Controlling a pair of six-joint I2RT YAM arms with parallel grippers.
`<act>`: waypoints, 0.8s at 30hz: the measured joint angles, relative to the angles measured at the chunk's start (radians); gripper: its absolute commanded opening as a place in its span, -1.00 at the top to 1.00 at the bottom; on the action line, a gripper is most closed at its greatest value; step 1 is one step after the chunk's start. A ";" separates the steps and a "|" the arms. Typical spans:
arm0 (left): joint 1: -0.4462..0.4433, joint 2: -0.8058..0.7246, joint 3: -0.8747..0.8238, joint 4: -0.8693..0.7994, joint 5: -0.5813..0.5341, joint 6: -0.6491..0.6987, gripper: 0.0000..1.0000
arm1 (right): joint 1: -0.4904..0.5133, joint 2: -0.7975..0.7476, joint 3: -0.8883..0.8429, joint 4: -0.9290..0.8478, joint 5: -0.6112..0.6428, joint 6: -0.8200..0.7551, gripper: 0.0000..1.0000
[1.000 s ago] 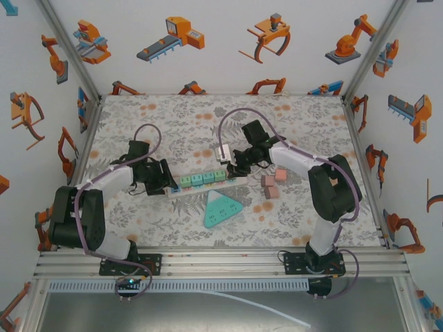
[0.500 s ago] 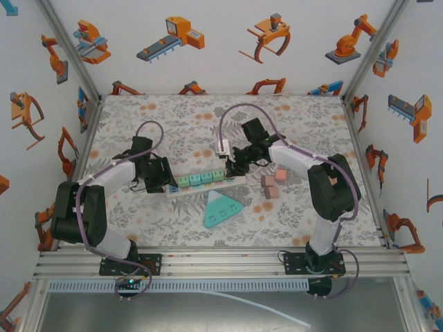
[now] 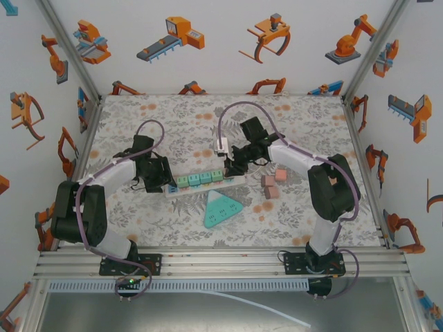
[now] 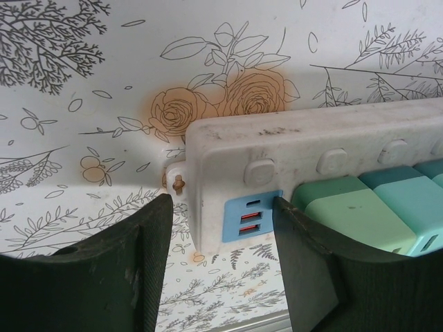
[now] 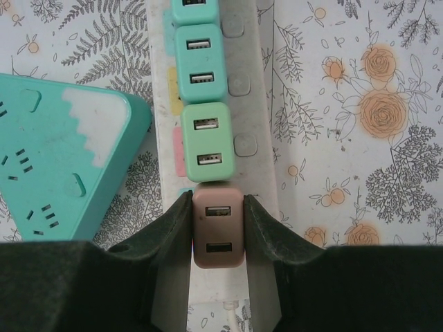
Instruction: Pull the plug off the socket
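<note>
Plug: we see the brownish-pink plug (image 5: 218, 227) on the power strip (image 5: 261, 104), last in its row at the end nearest the right arm, with two USB ports facing up.
Right hand: the right hand (image 5: 217, 205) is clamped narrowly on the plug, one finger flat against each side.
Power strip: we find it long and white, lying across the middle of the flowered surface (image 3: 173, 117) between the two arms.
Green plugs: a row of green plugs (image 5: 201, 142) fills the power strip, and the nearest one touches the held plug.
Left hand: the left hand (image 4: 221, 207) straddles the power strip's far end by its blue USB panel, fingers partway apart. A sliver of surface shows between one finger (image 4: 149, 249) and the strip, and the hand is not gripping it.
Triangular socket block: a teal triangular socket block (image 3: 221, 209) lies just beside the power strip, on the side toward the arm bases.
Pink blocks: a few loose pink blocks (image 3: 271, 183) sit near the power strip's right end.
</note>
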 measured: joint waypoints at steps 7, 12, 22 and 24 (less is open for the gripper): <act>0.000 0.002 0.005 -0.008 -0.019 0.000 -0.13 | 0.009 -0.027 0.000 0.004 0.012 0.005 0.90; -0.001 0.002 0.006 -0.009 -0.021 0.000 -0.13 | 0.013 -0.081 0.013 -0.018 0.013 -0.028 0.91; -0.001 -0.071 0.006 -0.060 -0.058 0.000 -0.29 | -0.129 -0.134 0.011 0.197 0.100 0.542 0.95; -0.001 -0.127 0.006 -0.069 -0.061 -0.002 -0.37 | -0.204 -0.138 -0.006 0.267 0.119 0.698 0.95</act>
